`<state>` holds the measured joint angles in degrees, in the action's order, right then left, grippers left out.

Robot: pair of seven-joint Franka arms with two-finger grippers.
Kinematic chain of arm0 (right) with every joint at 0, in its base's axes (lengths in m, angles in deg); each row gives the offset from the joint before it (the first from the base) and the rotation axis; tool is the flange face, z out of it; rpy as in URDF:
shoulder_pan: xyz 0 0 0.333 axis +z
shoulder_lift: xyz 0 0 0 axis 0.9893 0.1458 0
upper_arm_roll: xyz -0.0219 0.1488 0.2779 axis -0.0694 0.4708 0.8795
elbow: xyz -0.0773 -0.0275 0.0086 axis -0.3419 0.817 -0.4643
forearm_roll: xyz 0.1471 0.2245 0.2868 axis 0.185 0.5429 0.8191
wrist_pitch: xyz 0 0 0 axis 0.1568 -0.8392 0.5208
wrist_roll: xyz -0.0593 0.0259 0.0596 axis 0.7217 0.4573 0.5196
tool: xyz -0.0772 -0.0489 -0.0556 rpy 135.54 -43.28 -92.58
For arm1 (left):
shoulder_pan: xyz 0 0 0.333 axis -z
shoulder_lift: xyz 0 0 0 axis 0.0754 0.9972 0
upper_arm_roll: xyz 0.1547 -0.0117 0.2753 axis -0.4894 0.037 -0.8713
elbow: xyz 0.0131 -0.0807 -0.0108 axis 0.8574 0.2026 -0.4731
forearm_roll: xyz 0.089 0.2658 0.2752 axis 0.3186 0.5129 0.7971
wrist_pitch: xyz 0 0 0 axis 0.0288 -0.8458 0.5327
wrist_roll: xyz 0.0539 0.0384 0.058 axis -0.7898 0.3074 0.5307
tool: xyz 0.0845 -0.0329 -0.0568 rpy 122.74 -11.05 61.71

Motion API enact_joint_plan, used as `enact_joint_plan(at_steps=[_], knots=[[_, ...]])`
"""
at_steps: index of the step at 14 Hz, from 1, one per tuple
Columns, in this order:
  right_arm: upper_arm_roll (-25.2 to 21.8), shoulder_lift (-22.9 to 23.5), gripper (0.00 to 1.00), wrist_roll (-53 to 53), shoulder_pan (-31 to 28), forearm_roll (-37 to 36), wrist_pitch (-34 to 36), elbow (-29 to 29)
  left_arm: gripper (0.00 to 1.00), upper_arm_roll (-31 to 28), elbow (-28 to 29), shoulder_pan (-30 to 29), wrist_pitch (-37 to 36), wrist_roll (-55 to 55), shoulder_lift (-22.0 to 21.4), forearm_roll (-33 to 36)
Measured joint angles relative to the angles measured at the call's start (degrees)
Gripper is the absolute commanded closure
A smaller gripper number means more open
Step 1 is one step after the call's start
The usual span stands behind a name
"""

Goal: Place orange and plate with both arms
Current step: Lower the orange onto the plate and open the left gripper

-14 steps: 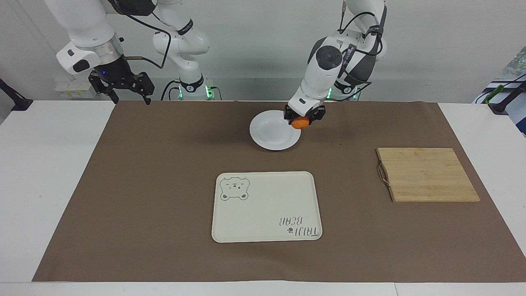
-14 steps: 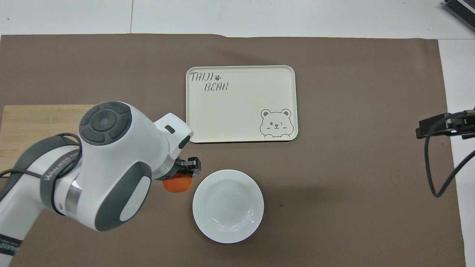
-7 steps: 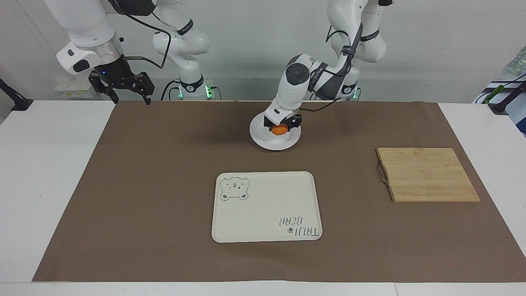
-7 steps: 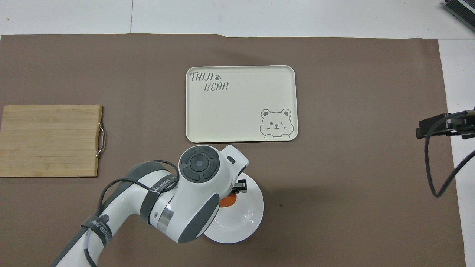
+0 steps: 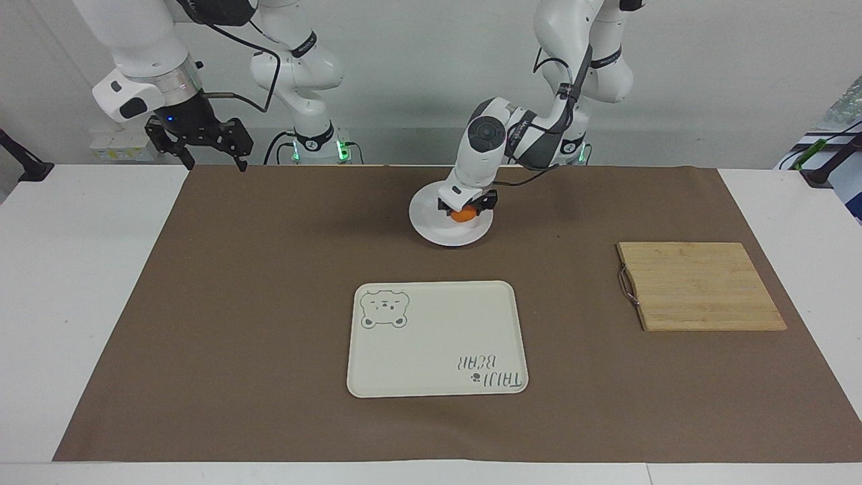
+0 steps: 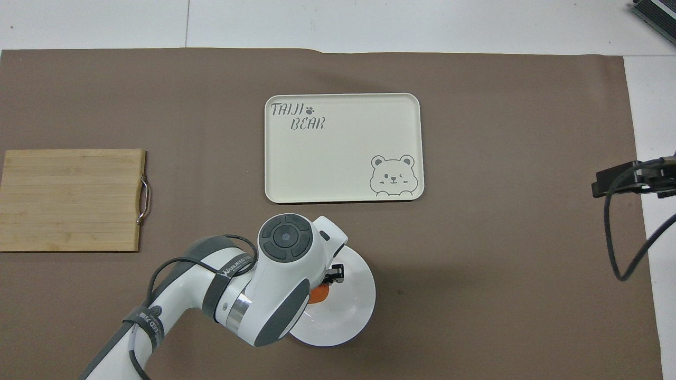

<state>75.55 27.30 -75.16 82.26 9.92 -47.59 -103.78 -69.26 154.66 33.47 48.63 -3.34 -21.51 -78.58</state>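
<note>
The white plate [image 5: 431, 232] sits on the brown mat, near the robots at the middle of the table; it also shows in the overhead view [image 6: 354, 316]. My left gripper [image 5: 465, 207] is low over the plate and shut on the orange [image 5: 462, 216], which is down in the dish or just above it. In the overhead view the left arm hides most of the orange [image 6: 318, 294], and only one black fingertip [image 6: 335, 273] shows. My right gripper [image 5: 201, 149] waits open and empty, raised over the mat's corner at the right arm's end; it also shows in the overhead view [image 6: 628, 179].
A cream rectangular tray [image 5: 438, 337] with a bear drawing lies farther from the robots than the plate, also in the overhead view [image 6: 343, 148]. A wooden cutting board [image 5: 700, 286] with a metal handle lies toward the left arm's end, also in the overhead view [image 6: 68, 200].
My left gripper has carried the orange from beside the plate's rim to over the dish and lowered it. The right arm has not moved.
</note>
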Motion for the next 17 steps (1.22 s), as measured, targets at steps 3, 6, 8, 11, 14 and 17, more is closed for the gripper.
enact_joint_plan(at_steps=[3, 6, 8, 11, 14, 17], knots=[[0.0, 0.0, 0.0, 0.0, 0.0, 0.0, 0.0, 0.0, 1.0, 0.1, 0.4, 0.6, 0.3, 0.0, 0.0, 0.0], [0.0, 0.0, 0.0, 0.0, 0.0, 0.0, 0.0, 0.0, 0.62, 0.1, 1.4, 1.0, 2.4, 0.0, 0.0, 0.0], [0.0, 0.0, 0.0, 0.0, 0.0, 0.0, 0.0, 0.0, 0.0, 0.1, 2.1, 1.0, 2.5, 0.0, 0.0, 0.0], [0.0, 0.0, 0.0, 0.0, 0.0, 0.0, 0.0, 0.0, 0.0, 0.1, 2.9, 1.0, 2.5, 0.6, -0.1, 0.0], [0.0, 0.0, 0.0, 0.0, 0.0, 0.0, 0.0, 0.0, 0.0, 0.1, 3.0, 1.0, 1.8, 1.5, -0.3, 0.0], [0.0, 0.0, 0.0, 0.0, 0.0, 0.0, 0.0, 0.0, 0.0, -0.3, 2.9, 1.0, -0.6, 2.6, -1.6, 0.0]])
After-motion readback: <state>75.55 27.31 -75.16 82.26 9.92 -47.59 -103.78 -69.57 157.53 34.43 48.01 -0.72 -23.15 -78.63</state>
